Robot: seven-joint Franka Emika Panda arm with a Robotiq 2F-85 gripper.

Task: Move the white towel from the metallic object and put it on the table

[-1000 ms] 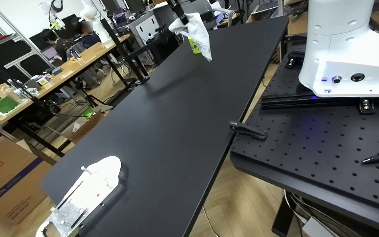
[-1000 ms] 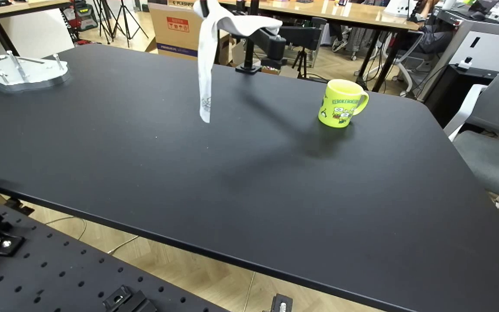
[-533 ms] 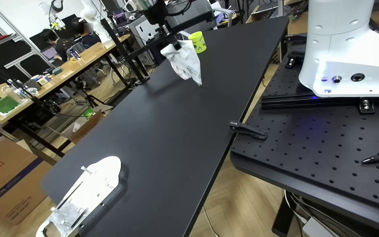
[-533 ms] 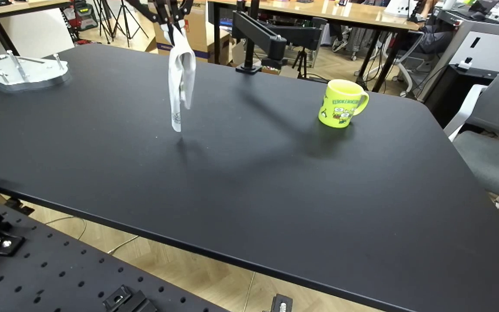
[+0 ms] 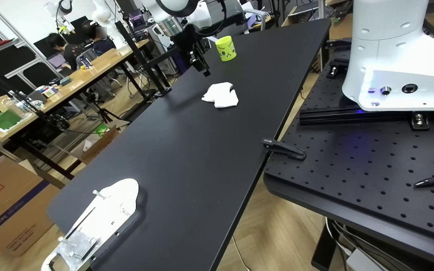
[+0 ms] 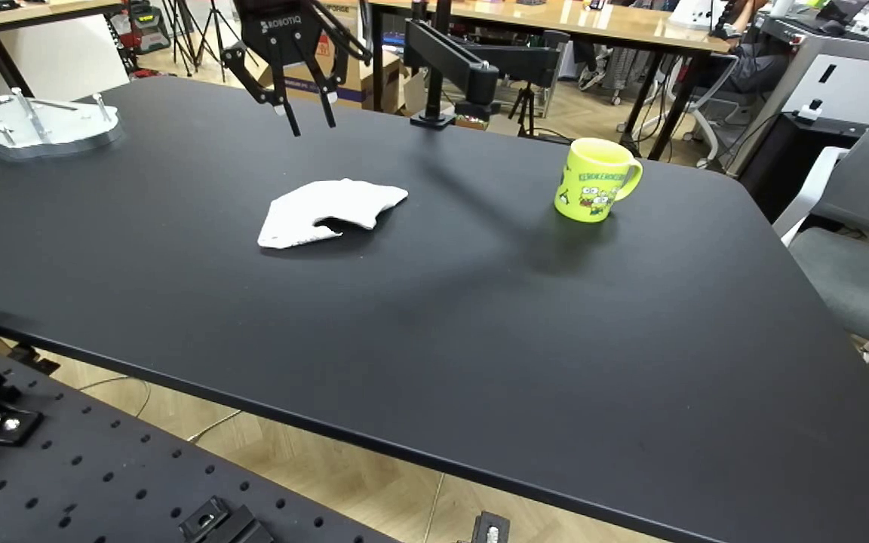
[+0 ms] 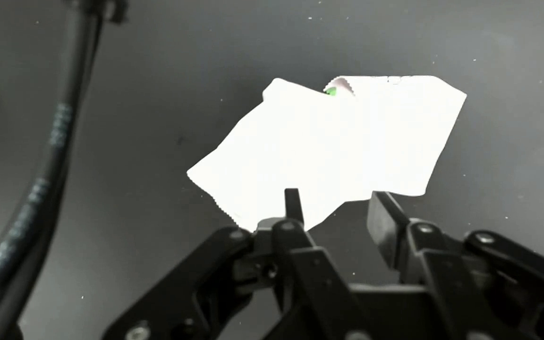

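Observation:
The white towel lies loosely folded on the black table; the towel shows in both exterior views and in the wrist view. A small green print shows at its curled edge. My gripper is open and empty above the table, behind the towel and apart from it. In the wrist view the gripper has its fingers spread, with the towel below. The gripper is also in an exterior view. A black metal arm on a post stands at the table's far edge with no towel on it.
A yellow-green mug stands on the table. A white metal plate with upright pegs lies at one table end. A black clamp-like piece lies at the table's edge by the perforated base plate.
The towel hung from my gripper in the air, moved away from the black arm and came down. My gripper has let go and opened; the towel now lies on the table.

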